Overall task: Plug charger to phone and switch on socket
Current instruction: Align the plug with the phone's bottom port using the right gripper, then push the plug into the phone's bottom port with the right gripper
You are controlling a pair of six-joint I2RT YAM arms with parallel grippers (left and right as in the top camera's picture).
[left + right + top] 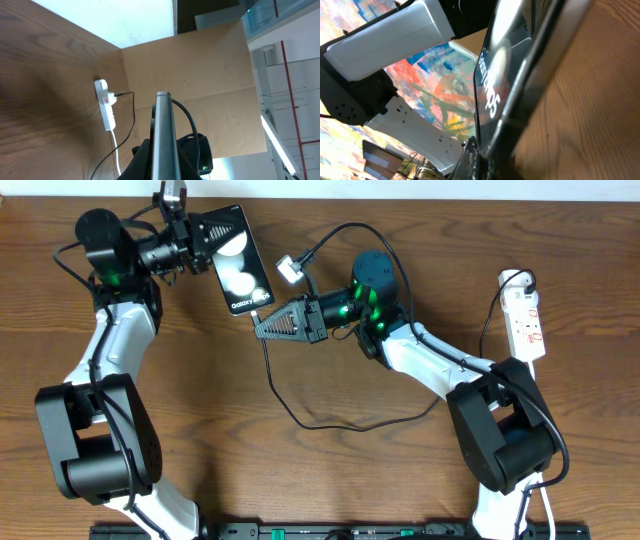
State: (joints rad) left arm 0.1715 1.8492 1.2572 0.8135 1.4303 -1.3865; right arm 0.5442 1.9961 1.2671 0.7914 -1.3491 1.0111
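Observation:
The black phone [238, 260], with two white circles and white lettering, is held off the table at the back left, my left gripper [203, 242] shut on its upper end. In the left wrist view the phone [162, 130] shows edge-on between the dark fingers. My right gripper [262, 323] is shut at the phone's lower end, on the tip of the charger [300, 423], whose thin black cable loops across the table to the white socket [526, 320] at the far right. The plug tip itself just shows in the overhead view. The right wrist view shows the phone's lettered face [489, 95] just ahead of the fingers [481, 167].
The socket [106, 104] lies near the table's edge with its white cord trailing toward the front. A brown cardboard wall [200, 70] stands beyond the table. The right arm's base [505, 435] and the left arm's base [222, 531] stand at the front corners.

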